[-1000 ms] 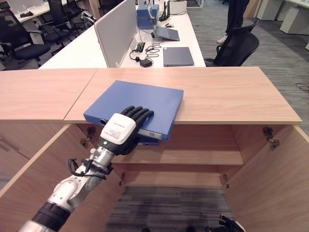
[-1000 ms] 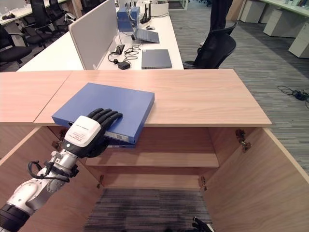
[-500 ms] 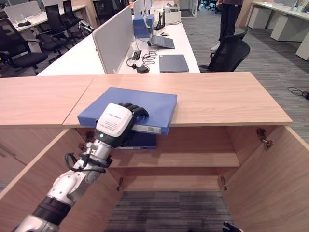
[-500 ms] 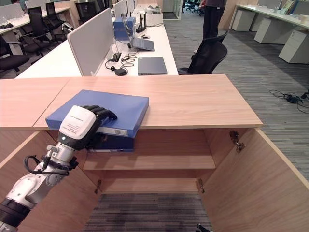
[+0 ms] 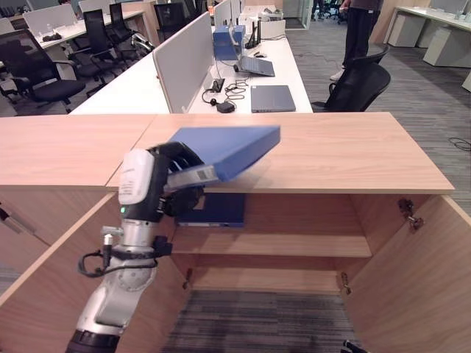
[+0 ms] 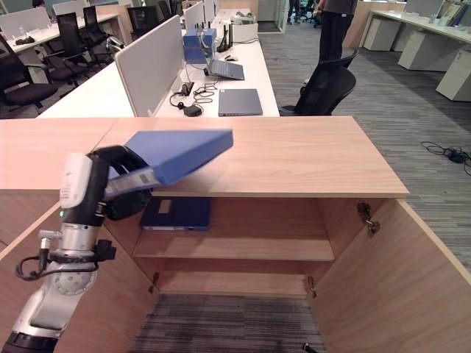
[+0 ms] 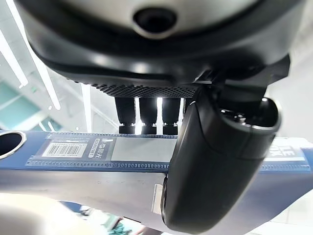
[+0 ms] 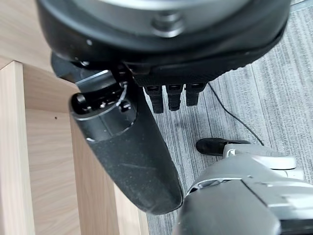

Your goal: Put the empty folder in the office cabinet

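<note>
Fingers and thumb of the left hand are clamped on the spine of a flat blue folder, held tilted above the wooden cabinet. The right hand hangs relaxed.

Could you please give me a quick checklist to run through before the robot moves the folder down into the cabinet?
1. Grip: left hand has thumb and fingers clamped on the spine end of the blue folder: ok.
2. Folder clear of the cabinet top: lifted and tilted, far end raised: ok.
3. Cabinet doors: the right door stands open, shelves exposed: ok.
4. Upper shelf: another blue folder already lies at its left end, with bare board to its right: ok.
5. Grip security: hold is at one end only, so slipping: cannot tell.
6. Right hand hangs well above the floor, fingers relaxed, out of the way: ok.
</note>
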You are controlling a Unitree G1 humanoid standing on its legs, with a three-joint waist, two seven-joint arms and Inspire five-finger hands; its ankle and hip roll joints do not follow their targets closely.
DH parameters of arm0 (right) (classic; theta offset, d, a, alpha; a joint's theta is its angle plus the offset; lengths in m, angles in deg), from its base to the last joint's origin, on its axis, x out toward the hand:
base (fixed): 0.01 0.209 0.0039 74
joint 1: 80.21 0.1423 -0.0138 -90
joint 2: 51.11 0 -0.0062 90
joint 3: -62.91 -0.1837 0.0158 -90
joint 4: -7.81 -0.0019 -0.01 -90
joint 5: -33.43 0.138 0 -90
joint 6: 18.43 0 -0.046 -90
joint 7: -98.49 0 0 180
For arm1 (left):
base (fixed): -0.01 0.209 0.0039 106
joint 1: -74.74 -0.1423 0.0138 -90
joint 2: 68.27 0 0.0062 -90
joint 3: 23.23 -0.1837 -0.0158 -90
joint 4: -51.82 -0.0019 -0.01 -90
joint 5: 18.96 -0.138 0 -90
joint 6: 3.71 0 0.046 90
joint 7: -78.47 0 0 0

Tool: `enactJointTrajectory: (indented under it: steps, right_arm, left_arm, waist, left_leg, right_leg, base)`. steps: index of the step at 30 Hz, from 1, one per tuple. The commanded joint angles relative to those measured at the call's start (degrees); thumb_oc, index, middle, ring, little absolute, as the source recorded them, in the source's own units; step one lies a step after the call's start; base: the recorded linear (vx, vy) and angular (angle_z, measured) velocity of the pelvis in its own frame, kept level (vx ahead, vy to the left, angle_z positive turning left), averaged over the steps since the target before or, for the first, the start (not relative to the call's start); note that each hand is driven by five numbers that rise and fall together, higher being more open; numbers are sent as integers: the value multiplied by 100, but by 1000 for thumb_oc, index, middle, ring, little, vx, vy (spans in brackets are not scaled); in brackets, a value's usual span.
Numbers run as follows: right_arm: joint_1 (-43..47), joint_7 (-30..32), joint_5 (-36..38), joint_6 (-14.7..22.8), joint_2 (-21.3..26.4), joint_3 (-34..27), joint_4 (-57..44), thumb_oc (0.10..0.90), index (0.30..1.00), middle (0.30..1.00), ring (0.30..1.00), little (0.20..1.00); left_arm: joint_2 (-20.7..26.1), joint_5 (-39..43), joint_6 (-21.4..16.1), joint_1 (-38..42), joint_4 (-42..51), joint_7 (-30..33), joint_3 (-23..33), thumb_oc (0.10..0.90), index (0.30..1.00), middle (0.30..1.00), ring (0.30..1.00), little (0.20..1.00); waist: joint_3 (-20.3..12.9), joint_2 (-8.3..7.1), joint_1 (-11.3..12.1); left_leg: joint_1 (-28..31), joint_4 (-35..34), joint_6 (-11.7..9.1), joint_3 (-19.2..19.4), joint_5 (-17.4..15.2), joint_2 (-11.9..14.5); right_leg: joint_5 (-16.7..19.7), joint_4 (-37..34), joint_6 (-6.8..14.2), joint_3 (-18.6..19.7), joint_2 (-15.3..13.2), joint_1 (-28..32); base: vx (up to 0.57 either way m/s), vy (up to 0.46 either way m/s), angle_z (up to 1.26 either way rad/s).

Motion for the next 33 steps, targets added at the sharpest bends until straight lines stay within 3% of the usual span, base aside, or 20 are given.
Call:
enactJointTrajectory:
  steps: [1, 5, 12, 13, 18, 23, 25, 33]
  right_arm:
    - [572, -64, 209, 117, 146, 30, -81, 800, 900, 900, 900, 900]
    - [661, -170, 111, 35, 198, 125, -73, 800, 900, 900, 900, 900]
    - [810, -260, 80, -45, 224, 193, 23, 800, 900, 900, 900, 900]
    - [831, -287, 53, -65, 233, 202, 40, 800, 900, 900, 900, 900]
    - [875, -361, 25, -110, 245, 222, 108, 800, 900, 900, 900, 900]
    - [911, -428, -5, -115, 291, 251, 128, 800, 900, 900, 900, 900]
    - [947, -461, 56, -102, 305, 259, 116, 800, 900, 900, 900, 900]
    - [1141, -526, 306, -64, 226, 452, -12, 800, 900, 900, 900, 900]
  left_arm:
    - [159, 1563, -796, 1222, 519, -301, 488, 400, 300, 300, 300, 300]
    - [44, 3217, -867, 1457, 727, -1156, 375, 400, 300, 300, 300, 300]
    - [-72, 4739, -744, 1673, 847, -2000, -58, 400, 300, 300, 300, 300]
    - [-3, 5248, -619, 1642, 836, -2360, -175, 400, 300, 300, 300, 300]
    - [225, 6303, -319, 1506, 800, -3013, -370, 400, 300, 300, 300, 300]
    - [1036, 7121, 140, 1320, 747, -3642, -445, 400, 300, 300, 300, 300]
    - [1679, 7390, 362, 1237, 686, -3979, -481, 400, 300, 300, 300, 300]
    - [2713, 7731, 943, 1354, 299, -4608, -1088, 400, 300, 300, 300, 300]
  waist:
    - [302, -63, 11]
    - [297, -25, 2]
    - [314, 17, -17]
    - [316, 36, -28]
    - [320, 80, -37]
    - [310, 132, -28]
    - [295, 161, -14]
    - [259, 204, 6]
  left_leg:
    - [535, 10, -364, -286, -781, 112]
    - [543, 10, -352, -302, -785, 88]
    - [544, 10, -338, -335, -776, 73]
    - [545, 10, -335, -333, -773, 68]
    - [554, 10, -327, -309, -772, 60]
    - [560, 10, -318, -280, -762, 49]
    - [556, 10, -322, -270, -746, 48]
    - [536, 10, -325, -253, -701, 31]
  right_leg:
    - [-808, 54, 468, 274, -266, 509]
    - [-804, 56, 463, 268, -279, 531]
    - [-806, 72, 451, 263, -301, 551]
    - [-800, 77, 447, 271, -306, 547]
    - [-784, 80, 453, 286, -320, 543]
    - [-754, 74, 469, 305, -331, 529]
    - [-739, 75, 481, 318, -338, 517]
    - [-698, 71, 506, 330, -349, 492]
  base:
    - [0, 0, 0]
    - [0, 0, 0]
    - [0, 0, 0]
    - [0, 0, 0]
    - [0, 0, 0]
    - [0, 0, 0]
    - [0, 0, 0]
    - [0, 0, 0]
